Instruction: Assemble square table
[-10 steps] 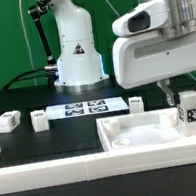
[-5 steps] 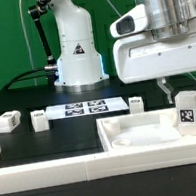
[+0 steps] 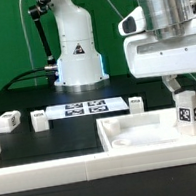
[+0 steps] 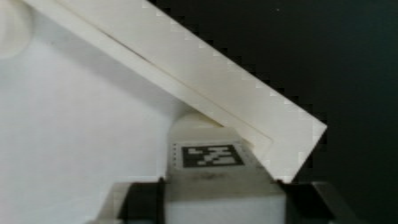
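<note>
One leg (image 3: 190, 112) clamped in end effector (image 3: 187, 92) (upright).

Marker board (image 3: 84, 109): laid flat on the black counter (image 3: 52, 141).
Inner leg (image 3: 38, 118): set just beside the marker board's end on the exterior view's left.
Outer leg (image 3: 7, 122): set farther out on that side.
Third leg (image 3: 135, 103): set just beside the marker board's opposite end.
Square top (image 3: 142, 140): placed nearer the camera than the marker board, toward the exterior view's right.
Hand (image 3: 188, 88): clamped on a tagged held leg (image 3: 190, 113), which is being turned, upright, in a corner of the Square top.
</note>
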